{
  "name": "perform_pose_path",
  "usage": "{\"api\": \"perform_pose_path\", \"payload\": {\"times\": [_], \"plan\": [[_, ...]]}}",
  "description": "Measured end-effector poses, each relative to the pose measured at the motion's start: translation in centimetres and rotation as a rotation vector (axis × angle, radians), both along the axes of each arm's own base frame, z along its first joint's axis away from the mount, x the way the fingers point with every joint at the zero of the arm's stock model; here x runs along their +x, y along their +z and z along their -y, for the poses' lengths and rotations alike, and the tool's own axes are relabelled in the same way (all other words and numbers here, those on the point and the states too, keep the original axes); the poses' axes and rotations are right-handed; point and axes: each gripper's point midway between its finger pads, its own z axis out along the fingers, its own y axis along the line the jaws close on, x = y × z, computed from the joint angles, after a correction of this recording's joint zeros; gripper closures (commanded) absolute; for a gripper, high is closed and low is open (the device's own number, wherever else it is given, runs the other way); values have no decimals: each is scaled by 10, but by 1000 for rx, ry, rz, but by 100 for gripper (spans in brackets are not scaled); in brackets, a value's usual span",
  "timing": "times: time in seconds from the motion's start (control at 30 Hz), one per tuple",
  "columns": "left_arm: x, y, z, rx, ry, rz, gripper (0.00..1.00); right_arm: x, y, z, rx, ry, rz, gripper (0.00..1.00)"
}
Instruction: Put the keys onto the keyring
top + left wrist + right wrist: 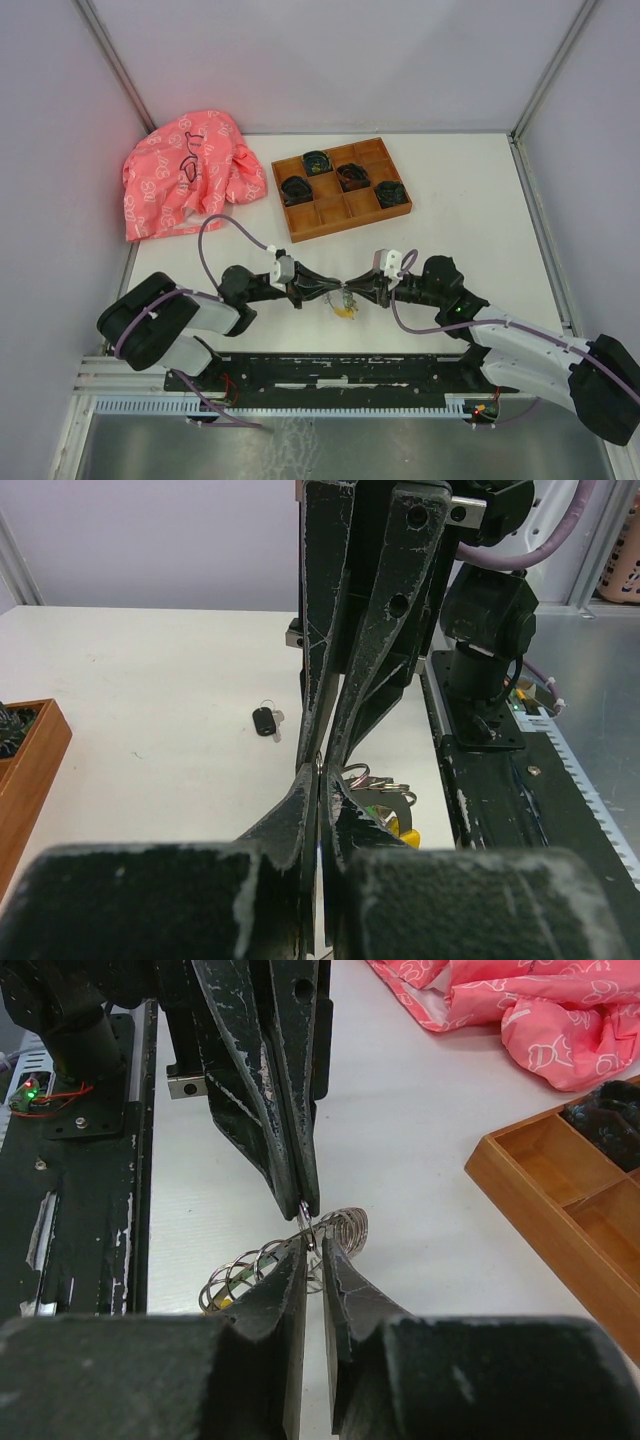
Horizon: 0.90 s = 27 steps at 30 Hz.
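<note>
My two grippers meet tip to tip over the near middle of the table. The left gripper (335, 293) (318, 770) is shut on a small wire ring of the keyring (345, 1228). The keyring is a grey loop strung with several small rings, and its yellow tag (405, 832) hangs below. The right gripper (352, 293) (312, 1245) faces it with its jaws a narrow gap apart, and the same ring's wire sits between its tips. A key with a black head (265, 721) lies flat on the table beyond the grippers, apart from both.
A wooden tray (300, 228) with dark coiled bundles in its compartments stands behind the grippers. A crumpled pink cloth (185, 180) lies at the back left. The black base rail (340, 365) runs along the near edge.
</note>
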Motion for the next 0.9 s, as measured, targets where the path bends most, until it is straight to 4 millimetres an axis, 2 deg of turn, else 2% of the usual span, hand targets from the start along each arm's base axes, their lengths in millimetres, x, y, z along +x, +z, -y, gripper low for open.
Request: {"api": "perform_pose_path", "payload": {"times": [0.23, 0.4, 0.53, 0.7, 0.9], "plan": [[0, -1, 0, 3, -1, -4, 95, 0, -1, -2, -6, 5, -17, 99], [-1, -3, 1, 8, -9, -6, 82, 1, -2, -2, -41, 10, -33, 99], [-2, -7, 3, 19, -26, -14, 78, 1, -5, -1, -81, 14, -40, 99], [-2, -13, 4, 33, -41, -24, 76, 0, -13, 2, -137, 19, -45, 99], [0, -8, 6, 42, -45, -19, 74, 0, -20, 6, -179, 19, -48, 99]]}}
